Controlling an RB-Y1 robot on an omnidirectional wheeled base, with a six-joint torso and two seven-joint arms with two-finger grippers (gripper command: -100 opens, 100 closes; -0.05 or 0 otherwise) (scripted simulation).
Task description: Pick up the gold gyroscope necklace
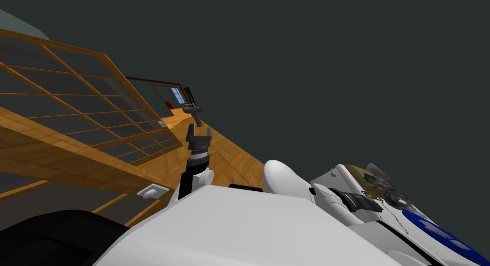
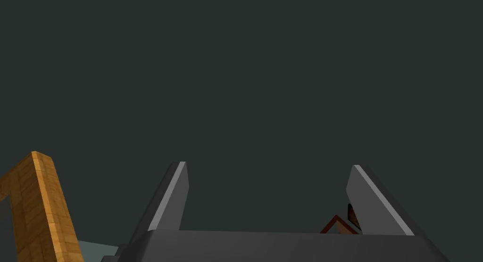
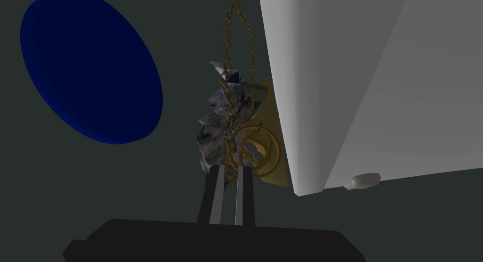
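Note:
The gold gyroscope necklace (image 3: 257, 151) has a ringed round pendant and a long gold chain (image 3: 237, 42) trailing away from my hand. My right gripper (image 3: 229, 176) is shut on the chain just beside the pendant, with its two fingers nearly touching. A crumpled grey-white lump (image 3: 218, 127) lies right behind the chain. In the head view, the right gripper (image 1: 372, 199) and a glint of the gold necklace (image 1: 369, 193) sit low on the right, over a white surface (image 1: 342, 174). My left gripper (image 1: 199, 136) is raised in the middle and stands open (image 2: 266, 198), holding nothing.
A dark blue disc (image 3: 89, 70) lies beside the necklace, and blue shapes (image 1: 440, 237) show on the white top. A big white panel (image 3: 377, 85) rises close to the pendant, with a tan pad (image 3: 271, 113) against it. Wooden floor and a wood-framed lattice (image 1: 95, 100) lie to the left.

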